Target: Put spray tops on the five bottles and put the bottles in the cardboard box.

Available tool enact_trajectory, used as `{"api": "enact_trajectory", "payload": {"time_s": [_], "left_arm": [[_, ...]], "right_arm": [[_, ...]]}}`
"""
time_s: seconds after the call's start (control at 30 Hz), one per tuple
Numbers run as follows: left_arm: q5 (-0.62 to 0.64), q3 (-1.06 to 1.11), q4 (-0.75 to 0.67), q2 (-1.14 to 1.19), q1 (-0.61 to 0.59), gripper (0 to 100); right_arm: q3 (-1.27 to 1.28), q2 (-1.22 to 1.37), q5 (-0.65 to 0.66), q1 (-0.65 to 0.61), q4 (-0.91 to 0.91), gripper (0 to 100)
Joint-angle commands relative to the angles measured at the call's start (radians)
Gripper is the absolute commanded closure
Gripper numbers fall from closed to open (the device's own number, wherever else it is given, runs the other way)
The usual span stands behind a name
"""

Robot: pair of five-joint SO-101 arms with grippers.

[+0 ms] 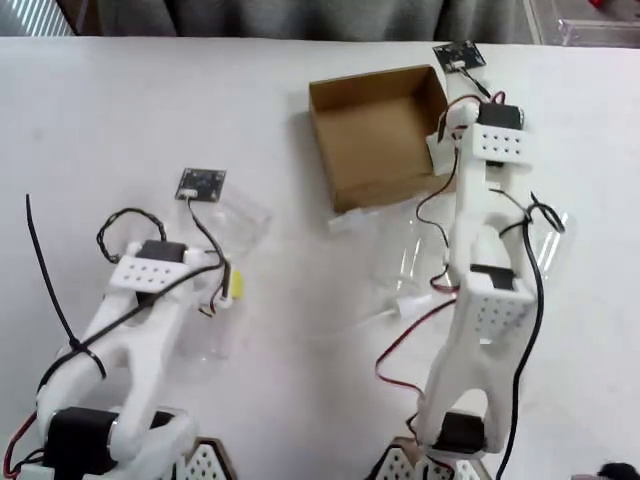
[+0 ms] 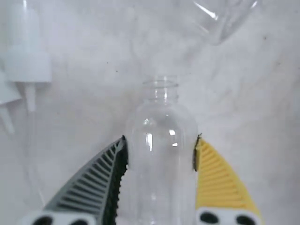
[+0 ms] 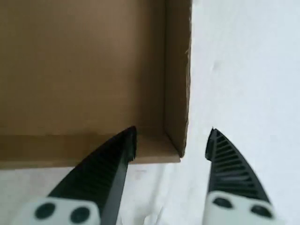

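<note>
From where I stand the job has hardly got going. Over on the left, the left gripper (image 2: 160, 140) has its grey and yellow jaws pressed against the two sides of a clear bottle (image 2: 160, 119), so it looks to be gripping it. The bottle's neck is bare, with no top on it. A white spray top (image 2: 28, 65) lies loose on the table just beside it, and a second bottle (image 2: 225, 18) lies a little beyond. Toward the middle another spray top (image 1: 412, 303) lies among more clear bottles (image 1: 408, 255), which are too see-through against the white for me to count. The cardboard box (image 1: 370, 135) sits at the far side, right of centre, with nothing in it. The right gripper (image 3: 172, 132) hangs at a corner of the box along its right wall, black jaws spread wide and holding nothing, one over the inside and one over the table. So I'd judge that no bottle is capped and none is boxed, and all five are left to do. The table (image 1: 120, 110) is plain white, a grey curtain (image 1: 300, 18) hangs behind its far edge, and a clear plastic case (image 1: 590, 25) sits at the far right
</note>
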Motion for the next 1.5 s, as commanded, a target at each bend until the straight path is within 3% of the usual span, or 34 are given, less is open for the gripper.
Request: {"api": "enact_trajectory", "payload": {"time_s": [0.0,0.1,0.27,0.43,0.8,1.2,1.37,1.47], "left_arm": [[-0.009,-0.023,0.002,0.005,-0.013,94],[-0.009,-0.017,-0.002,0.005,-0.013,94],[-0.009,-0.003,-0.017,-0.001,-0.013,94],[-0.009,-0.003,-0.017,-0.001,-0.013,94],[-0.009,-0.003,-0.017,-0.001,-0.013,94],[-0.009,-0.003,-0.017,-0.001,-0.013,94],[-0.009,-0.003,-0.017,-0.001,-0.013,94],[-0.009,-0.003,-0.017,-0.001,-0.013,94]], "right_arm": [[-0.224,0.107,-0.002,0.002,0.058,77.2],[-0.341,0.206,-0.003,-0.01,0.142,80.1],[-0.535,0.295,-0.005,-0.031,0.366,99.2],[-0.543,0.291,-0.005,-0.027,0.453,98.1],[-0.112,0.024,0.009,-0.021,0.446,98.2],[-0.032,-0.05,0.293,-0.036,0.444,98.0],[0.005,-0.058,0.236,-0.031,0.444,89.1],[0.002,-0.059,0.104,-0.03,0.444,87.2]]}}
